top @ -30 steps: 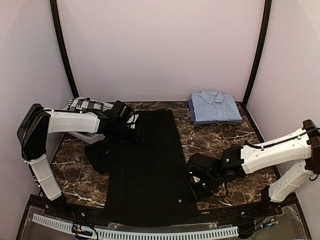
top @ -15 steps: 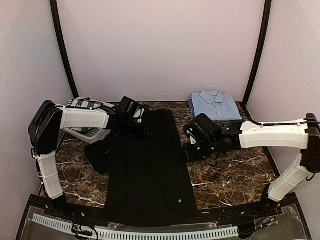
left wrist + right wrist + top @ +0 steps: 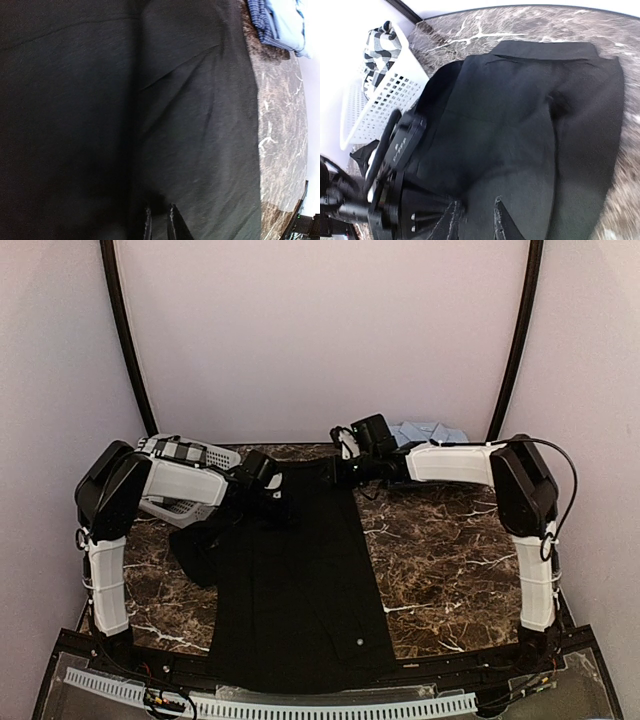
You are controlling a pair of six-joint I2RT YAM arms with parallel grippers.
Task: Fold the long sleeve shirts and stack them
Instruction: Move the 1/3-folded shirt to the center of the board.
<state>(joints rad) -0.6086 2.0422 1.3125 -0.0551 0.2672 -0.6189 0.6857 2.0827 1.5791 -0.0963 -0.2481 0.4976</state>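
Right jaws, brought to the counter's far edge, stand parted, left jaws unclear; limp black shirt should be pinched at shoulders.

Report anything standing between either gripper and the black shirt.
Nothing visible does. The left gripper and the right gripper both sit at the far end of the black shirt, only bare cloth beneath them. The white basket lies off to the left.

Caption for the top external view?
Left arm and right arm at the black shirt's far edge; light blue shirt partly hidden.
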